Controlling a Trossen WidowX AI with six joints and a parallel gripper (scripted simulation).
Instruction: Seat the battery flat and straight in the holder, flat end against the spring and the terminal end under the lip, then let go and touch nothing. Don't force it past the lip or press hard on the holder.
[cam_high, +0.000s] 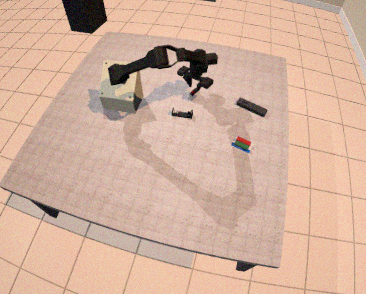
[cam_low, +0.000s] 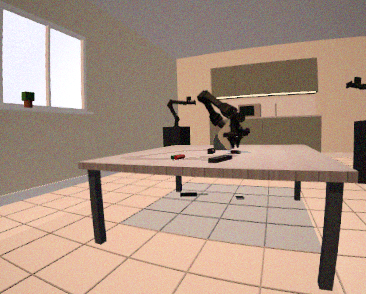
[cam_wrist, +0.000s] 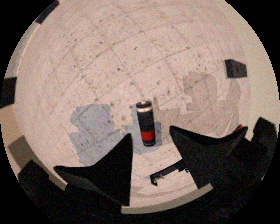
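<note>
The battery lies on its side on the table, black with a red band near one end. In the wrist view its silver terminal end points away from the fingers, and its red-banded end is between and just beyond the fingertips. My gripper is open and empty above the battery, with a finger on each side of it in the wrist view. The black holder stands apart from the battery, partly hidden by the right finger in the wrist view.
A long black block lies on the table farther from the arm's base. A small red, green and blue stack is also away from the holder. The arm's pale base block stands at the table's back left in the top view.
</note>
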